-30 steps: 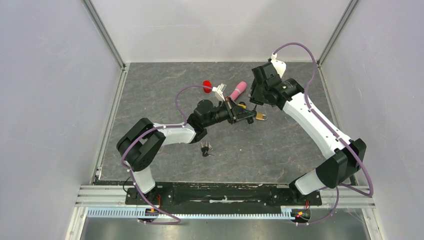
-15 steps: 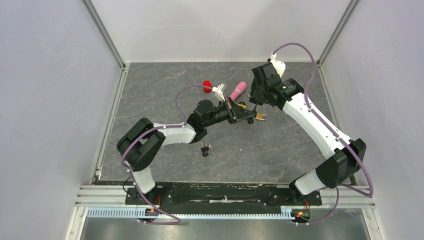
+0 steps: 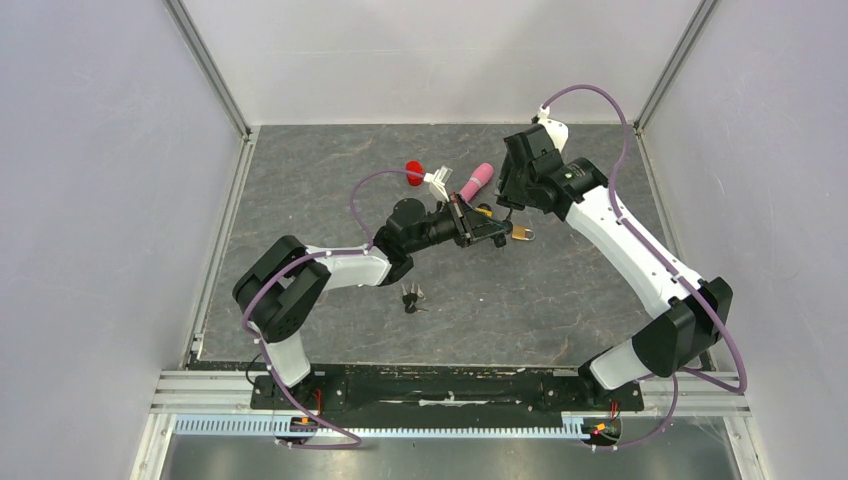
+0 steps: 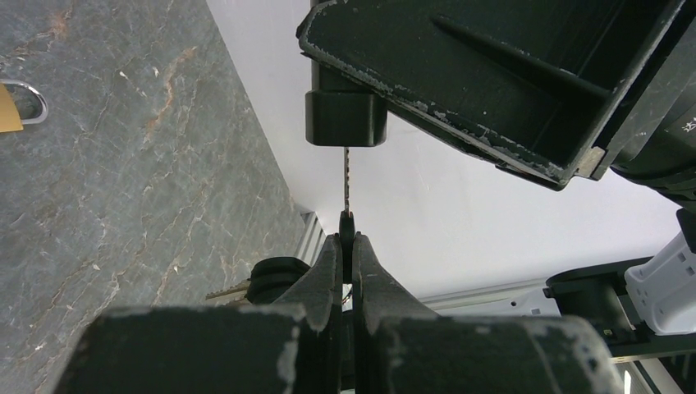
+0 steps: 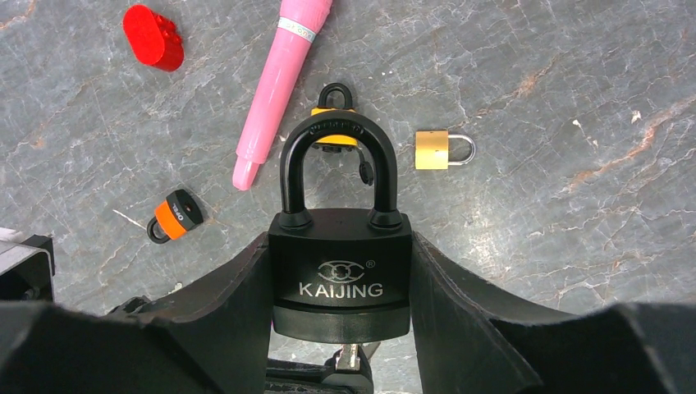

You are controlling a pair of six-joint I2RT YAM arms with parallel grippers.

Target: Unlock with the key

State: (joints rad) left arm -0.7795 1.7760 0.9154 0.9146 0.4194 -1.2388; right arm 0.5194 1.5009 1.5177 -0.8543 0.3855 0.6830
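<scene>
Right wrist view shows the black KAIJING padlock with a black shackle (image 5: pixel 341 271) clamped across its body flanks by the right gripper (image 5: pixel 340 246), jaws part-spread around it, above the grey stone-patterned table (image 5: pixel 574 98). Under the padlock, the left gripper (image 4: pixel 346 246) pinches the thin silver key (image 4: pixel 346 176), its blade running up to the padlock's base. The padlock looks heavy, rigid and smooth-sided, so it may twist under torque; the flanks suit holding and leave the shackle free. Beyond the padlock lie one small brass padlock (image 5: pixel 432 150), one pink cylinder (image 5: pixel 283 82), one red oval piece (image 5: pixel 153 37) and two orange-and-black pieces (image 5: pixel 172 217). Toward the arm bases lies one spare key bunch (image 3: pixel 411 297).
</scene>
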